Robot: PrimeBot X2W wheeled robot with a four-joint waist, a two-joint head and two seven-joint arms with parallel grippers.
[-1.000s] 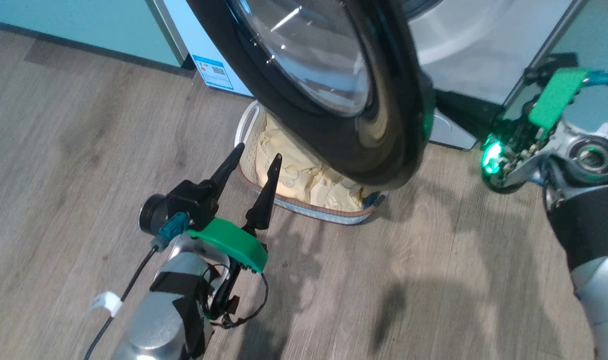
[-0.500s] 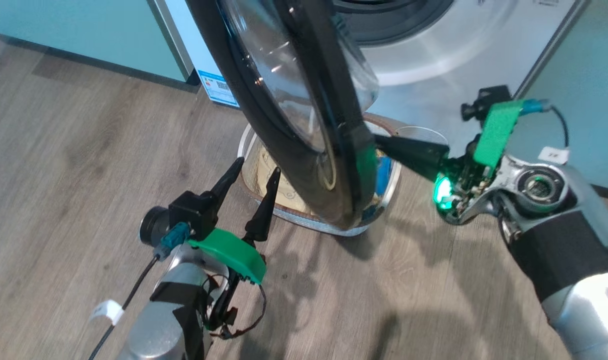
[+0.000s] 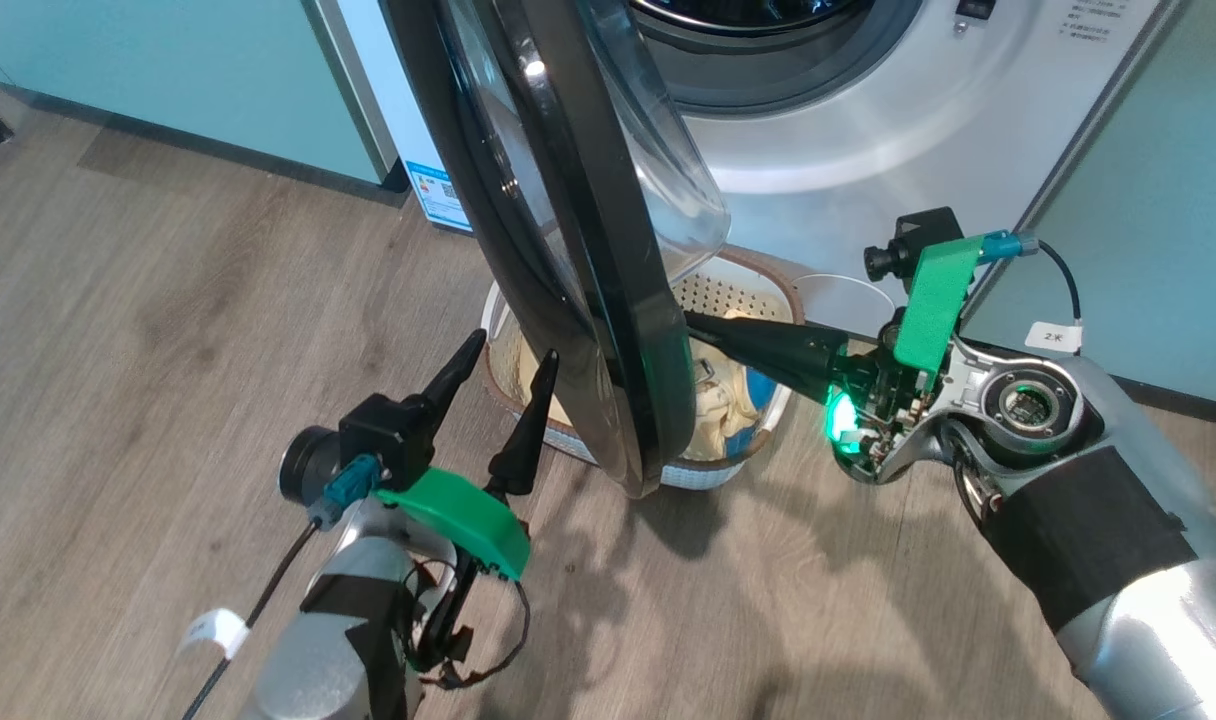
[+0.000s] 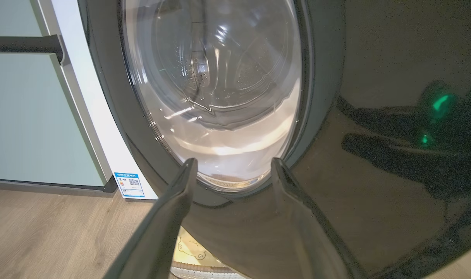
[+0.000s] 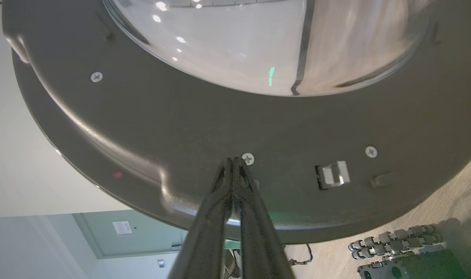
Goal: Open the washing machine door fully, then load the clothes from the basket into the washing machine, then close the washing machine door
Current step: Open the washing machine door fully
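One washing machine point(image 3: 868, 130), one round door point(image 3: 608, 300), one basket point(image 3: 738, 290); the yellow clothes point(image 3: 713, 405) in it are too bunched to count. Two grippers, the left gripper point(image 3: 515, 345) and the right gripper point(image 5: 233, 161), have two dark fingers point(image 4: 169, 217) each. At least three screws point(image 5: 96, 77) and one blue label point(image 3: 438, 195) are visible.

The floor point(image 3: 168, 300) is grey-brown wood-look planking. A basket point(image 3: 758, 275) stands on it, just ahead of the left claw point(image 3: 515, 345) and beside the right claw point(image 3: 698, 322). Beyond both claws, the washing machine point(image 3: 868, 150) stands between pale green cabinets point(image 3: 168, 80).
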